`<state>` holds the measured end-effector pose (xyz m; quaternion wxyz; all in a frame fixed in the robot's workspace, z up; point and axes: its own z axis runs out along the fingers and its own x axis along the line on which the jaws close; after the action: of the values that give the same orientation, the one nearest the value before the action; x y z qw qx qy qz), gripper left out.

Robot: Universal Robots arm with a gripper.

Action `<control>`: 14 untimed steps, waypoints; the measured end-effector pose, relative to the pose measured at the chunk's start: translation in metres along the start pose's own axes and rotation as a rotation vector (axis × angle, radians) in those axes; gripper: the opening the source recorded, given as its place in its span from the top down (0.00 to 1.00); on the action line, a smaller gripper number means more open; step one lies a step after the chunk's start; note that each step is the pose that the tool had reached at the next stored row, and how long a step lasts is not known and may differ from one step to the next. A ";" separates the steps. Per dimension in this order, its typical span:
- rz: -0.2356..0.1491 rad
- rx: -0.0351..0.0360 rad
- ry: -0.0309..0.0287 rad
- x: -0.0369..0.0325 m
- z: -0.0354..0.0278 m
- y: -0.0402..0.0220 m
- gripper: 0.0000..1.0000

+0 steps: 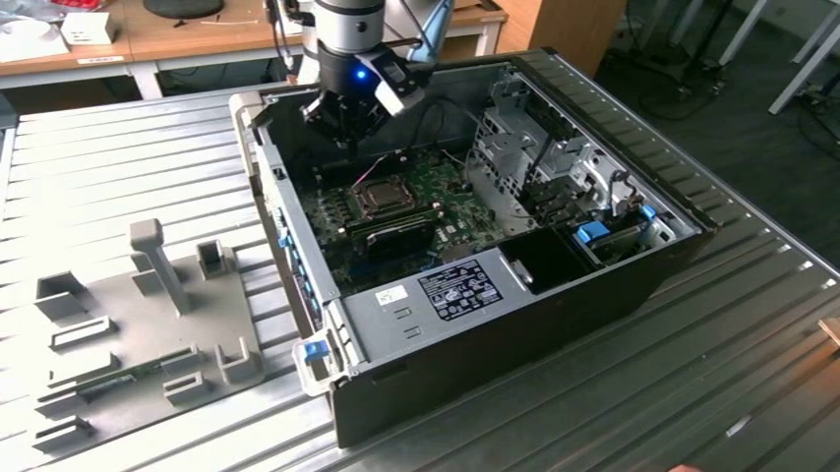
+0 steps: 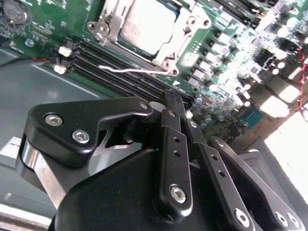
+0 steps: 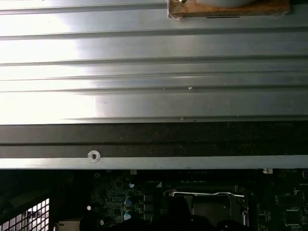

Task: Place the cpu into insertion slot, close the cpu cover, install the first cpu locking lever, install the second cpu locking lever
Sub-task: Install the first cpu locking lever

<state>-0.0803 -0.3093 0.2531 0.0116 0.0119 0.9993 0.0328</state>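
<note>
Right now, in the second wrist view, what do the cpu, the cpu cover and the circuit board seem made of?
The cpu: likely metal, dull silver-grey, soft even sheen. The cpu cover: probably sheet steel, shiny, bright glints on its edges. The circuit board: seemingly coated laminate, green, with soldered parts.

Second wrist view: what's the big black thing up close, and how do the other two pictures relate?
That is the arm's black tool, filmed from a camera on its wrist. Its fingers look shut, holding nothing. Beyond it, the silver-grey square cpu lies beneath the shiny metal cover frame. The exterior view shows the arm above the open black computer case on a ribbed metal table. The first wrist view looks across the case wall onto that table.
</note>
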 end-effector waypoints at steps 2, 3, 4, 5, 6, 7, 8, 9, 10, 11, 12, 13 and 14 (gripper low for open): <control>0.000 -0.0001 0.0006 -0.0041 0.0014 0.0000 0.90; 0.000 -0.0001 0.0010 -0.0062 0.0022 0.0000 0.90; 0.000 0.0000 0.0013 -0.0078 0.0031 0.0000 0.90; 0.000 0.0001 0.0015 -0.0088 0.0043 -0.0001 0.90; 0.000 -0.0002 0.0014 -0.0095 0.0059 -0.0002 0.90; 0.000 -0.0019 0.0014 -0.0099 0.0074 -0.0003 0.90; 0.000 -0.0047 0.0014 -0.0103 0.0085 -0.0003 0.90; 0.000 -0.0051 0.0015 -0.0104 0.0087 -0.0003 0.90; 0.000 -0.0053 0.0015 -0.0106 0.0091 -0.0003 0.90; 0.000 -0.0053 0.0015 -0.0108 0.0096 -0.0004 0.90; 0.000 -0.0054 0.0015 -0.0112 0.0103 -0.0004 0.90; 0.000 -0.0053 0.0015 -0.0118 0.0110 -0.0004 0.90; 0.000 -0.0052 0.0016 -0.0124 0.0118 -0.0004 0.90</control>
<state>-0.0676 -0.3092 0.2416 0.0108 0.0120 0.9992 0.0354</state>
